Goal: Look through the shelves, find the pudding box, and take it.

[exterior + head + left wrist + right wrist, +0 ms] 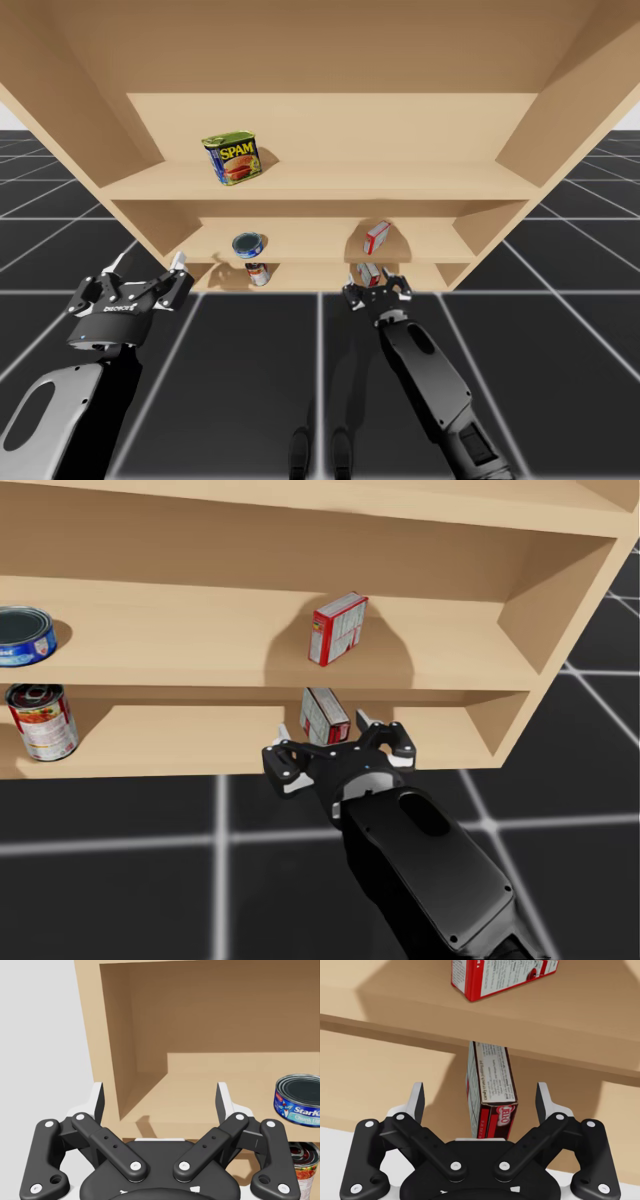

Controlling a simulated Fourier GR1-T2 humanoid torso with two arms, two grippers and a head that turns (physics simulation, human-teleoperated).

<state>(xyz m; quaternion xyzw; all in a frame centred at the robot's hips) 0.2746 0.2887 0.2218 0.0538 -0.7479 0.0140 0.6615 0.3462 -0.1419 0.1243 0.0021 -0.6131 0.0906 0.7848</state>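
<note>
- Nearby, at the front edge of the lower shelf (pixel 180 742), the robot's right gripper (pixel 480 1092) is released. Its fingers stand on either side of the pudding box (pixel 490 1085) without touching it, apparently lined up to pinch its two broad faces.
- The pudding box stands upright on that lower shelf with a narrow edge toward the gripper, which suits a side grasp. Its dark red-brown wrap suggests it is the box the task wants.
- The left gripper (pixel 160 1092) hovers at the left end of the shelves, also released and holding nothing, probably kept clear of the working arm.
- One shelf up, just above the pudding box, a red-and-white box (pixel 338 628) sits tilted. It is a look-alike that could be taken by mistake.
- Further left, a flat blue can (pixel 22 635) lies on the middle shelf, with a red-labelled can (pixel 42 720) upright below it.
- Farthest away, a blue-and-yellow tin (pixel 232 158) rests on the top shelf.
</note>
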